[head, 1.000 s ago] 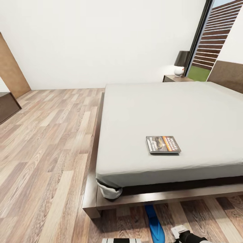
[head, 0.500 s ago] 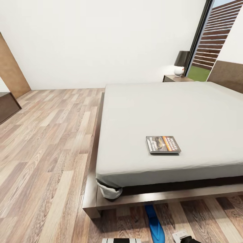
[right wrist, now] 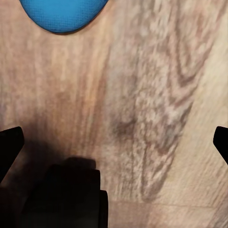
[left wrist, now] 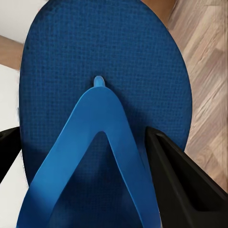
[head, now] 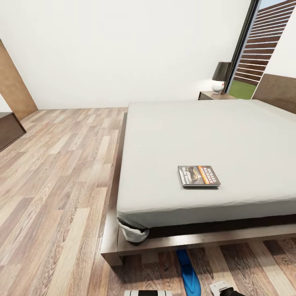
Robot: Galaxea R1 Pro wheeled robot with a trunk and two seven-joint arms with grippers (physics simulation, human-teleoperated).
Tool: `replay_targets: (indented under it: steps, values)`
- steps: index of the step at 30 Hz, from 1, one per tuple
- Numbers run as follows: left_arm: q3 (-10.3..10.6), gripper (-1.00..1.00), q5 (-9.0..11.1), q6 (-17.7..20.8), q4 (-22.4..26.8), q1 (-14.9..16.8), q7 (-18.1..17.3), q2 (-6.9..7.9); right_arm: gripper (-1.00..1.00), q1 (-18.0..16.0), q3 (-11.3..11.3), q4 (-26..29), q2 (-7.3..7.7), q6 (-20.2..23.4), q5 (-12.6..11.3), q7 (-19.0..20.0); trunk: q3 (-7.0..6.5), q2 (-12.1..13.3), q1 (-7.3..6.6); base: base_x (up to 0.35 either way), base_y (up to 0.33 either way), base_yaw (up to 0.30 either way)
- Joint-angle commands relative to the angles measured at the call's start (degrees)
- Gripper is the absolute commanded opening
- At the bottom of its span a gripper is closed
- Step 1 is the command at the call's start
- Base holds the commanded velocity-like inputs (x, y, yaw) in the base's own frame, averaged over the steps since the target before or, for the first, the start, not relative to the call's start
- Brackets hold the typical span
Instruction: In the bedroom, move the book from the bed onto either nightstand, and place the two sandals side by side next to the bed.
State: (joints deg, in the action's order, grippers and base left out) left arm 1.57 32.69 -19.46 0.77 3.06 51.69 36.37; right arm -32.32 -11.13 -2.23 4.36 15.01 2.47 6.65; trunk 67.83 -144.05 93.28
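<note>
The book (head: 199,176) lies flat on the grey mattress of the bed (head: 230,135), near its front edge. One blue sandal (head: 188,272) lies on the floor, one end against the bed frame. Its rounded end (right wrist: 61,13) appears in the right wrist view, beyond my right gripper (right wrist: 114,140), which hangs open just over the planks with nothing between its fingers. My left gripper (left wrist: 80,137) is shut on another blue sandal (left wrist: 102,61), a black finger (left wrist: 183,183) pressing on each side of the sole. A nightstand (head: 214,95) stands beyond the bed by the window.
A dark-shaded lamp (head: 221,75) stands on the nightstand. The headboard (head: 276,91) rises at the right. A low dark bench (head: 8,130) and a wood panel (head: 13,84) are at the far left. Open plank floor (head: 57,176) lies left of the bed.
In the head view my right arm has dropped toward the bottom edge, so less of it shows. The book and the floor sandal have not moved.
</note>
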Motion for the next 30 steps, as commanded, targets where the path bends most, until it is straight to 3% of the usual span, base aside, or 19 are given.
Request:
replay_targets:
  steps: [1, 9, 16, 22, 23, 30]
  values:
    - [0.2, -1.0, 0.3, -0.2, 0.0, 0.0, -0.3, 0.0, 1.0, -0.1, -0.3, -0.1, 0.01, 0.1, 0.3, 0.3, 0.04, 0.0, -0.01, 0.0, 0.0, 0.0]
    - [0.2, -1.0, 0.3, -0.2, 0.0, 0.0, -2.7, 0.01, 1.0, -0.1, -0.3, -0.1, 0.01, 0.1, 0.3, 0.3, -0.18, 0.0, -0.04, 0.0, 0.0, 0.0]
    - [0.7, -1.0, 0.6, 1.8, -0.1, 0.2, -4.8, -2.26, 1.0, 2.2, 0.0, 0.9, 0.1, 0.2, 0.3, -0.1, -1.73, 0.1, -0.22, 0.0, 0.0, 0.0]
    - [0.8, -1.0, 0.6, 2.9, 0.0, 0.2, -6.6, -4.19, 1.0, 4.2, 0.0, 1.0, 0.12, 0.2, 0.3, -0.1, -1.73, 0.1, -0.22, 0.0, 0.0, 0.0]
    - [0.8, -1.0, 0.6, 2.9, 0.0, 0.2, -62.6, -7.56, 1.0, 4.2, 0.0, 1.0, 0.12, 0.2, 0.3, -0.1, -1.73, 0.1, -0.22, 0.0, 0.0, 0.0]
    - [0.9, -1.0, 0.6, 3.0, -0.1, 0.2, -62.5, -7.76, 1.0, 4.3, 0.1, 1.0, 0.19, 0.2, 0.4, -0.1, -2.62, 0.1, -0.32, 0.0, 0.0, 0.0]
